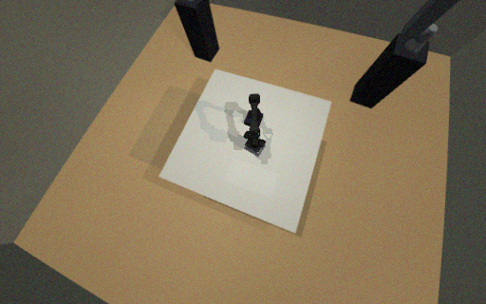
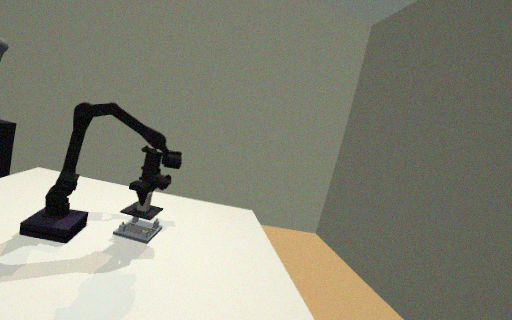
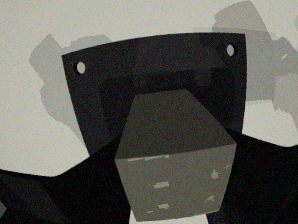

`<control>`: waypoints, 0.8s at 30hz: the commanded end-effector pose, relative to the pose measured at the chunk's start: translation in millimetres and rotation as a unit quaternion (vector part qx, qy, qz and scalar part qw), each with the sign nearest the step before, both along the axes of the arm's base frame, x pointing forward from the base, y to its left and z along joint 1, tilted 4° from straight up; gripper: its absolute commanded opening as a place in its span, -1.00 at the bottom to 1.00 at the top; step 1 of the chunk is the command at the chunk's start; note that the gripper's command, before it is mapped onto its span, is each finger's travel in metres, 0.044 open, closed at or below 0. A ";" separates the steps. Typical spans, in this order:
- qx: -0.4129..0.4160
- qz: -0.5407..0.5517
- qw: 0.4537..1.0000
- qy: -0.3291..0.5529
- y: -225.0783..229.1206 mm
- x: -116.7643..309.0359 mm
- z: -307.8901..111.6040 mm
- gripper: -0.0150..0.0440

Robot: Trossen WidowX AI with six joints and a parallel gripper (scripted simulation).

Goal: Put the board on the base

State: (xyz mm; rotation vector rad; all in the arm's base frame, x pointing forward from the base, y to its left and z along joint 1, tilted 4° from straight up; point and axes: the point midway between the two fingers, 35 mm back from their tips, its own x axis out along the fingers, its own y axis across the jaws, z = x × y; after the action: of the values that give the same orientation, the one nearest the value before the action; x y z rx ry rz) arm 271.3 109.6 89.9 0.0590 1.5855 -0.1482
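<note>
The board [image 2: 142,210] [image 3: 165,55] is thin, flat and black, with round corner holes and a square handle [image 2: 144,201] [image 3: 175,182] standing up from it. It hangs roughly level above the base [image 2: 134,233], apart from it. The grey base rests flat, its posts [image 2: 123,227] upright with gold tips.

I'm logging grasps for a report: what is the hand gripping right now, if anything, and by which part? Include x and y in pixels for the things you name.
The black board [image 2: 131,210] [image 3: 165,47], by its square handle [image 2: 145,202] [image 3: 175,182].

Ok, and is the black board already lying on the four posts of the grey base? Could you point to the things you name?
No, the exterior view shows the black board [image 2: 131,210] [image 3: 150,52] above the grey base [image 2: 131,233], with a gap between.
</note>
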 end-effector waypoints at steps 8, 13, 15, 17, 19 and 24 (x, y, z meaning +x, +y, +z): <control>0.000 0.002 1.000 0.001 0.6 -0.6 -2.3 -0.49; 0.000 0.000 1.000 0.001 4.2 -1.2 -7.2 -0.49; 0.000 -0.001 1.000 0.001 5.7 -1.7 -9.5 -0.49; 0.000 -0.002 1.000 0.001 6.6 -2.2 -11.4 -0.49; 0.000 -0.003 1.000 0.001 6.9 -2.5 -13.1 -0.49; 0.000 -0.004 1.000 0.000 6.1 -2.6 -17.5 -0.49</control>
State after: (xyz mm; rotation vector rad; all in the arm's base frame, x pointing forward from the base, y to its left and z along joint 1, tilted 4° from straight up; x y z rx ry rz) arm 269.4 115.8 76.3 0.0598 1.5850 -0.1499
